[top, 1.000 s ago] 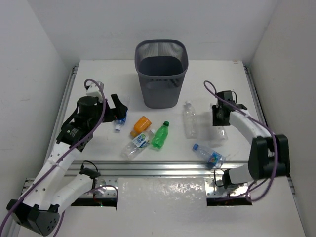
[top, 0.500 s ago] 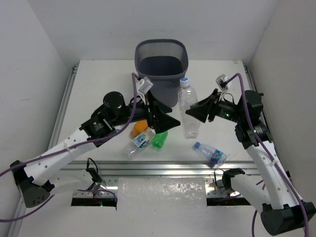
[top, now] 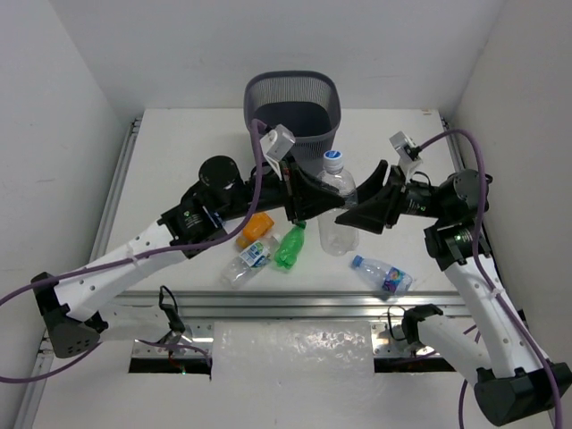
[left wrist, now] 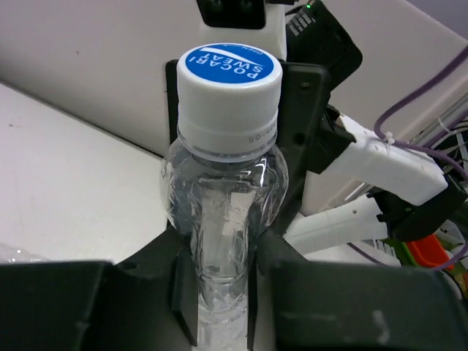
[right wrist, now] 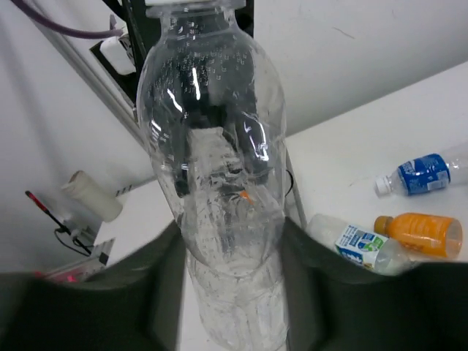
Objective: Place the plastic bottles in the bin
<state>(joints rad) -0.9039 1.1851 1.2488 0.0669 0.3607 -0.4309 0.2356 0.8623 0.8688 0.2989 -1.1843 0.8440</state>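
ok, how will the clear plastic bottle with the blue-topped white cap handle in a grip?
The clear plastic bottle looks empty, so probably light. Its wall seems pinched in the left end effector: likely soft, may buckle. Smooth, round sides could slip in the right end effector.

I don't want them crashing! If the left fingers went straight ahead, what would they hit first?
The clear bottle already sits between the left fingers. Past it, they would likely meet the right fingers just behind, though depth is unclear.

White table (top: 179, 152) bears the bin (top: 268, 112), orange bottle (top: 257, 225), green bottle (top: 289, 248), a blue-labelled bottle (top: 382, 274).
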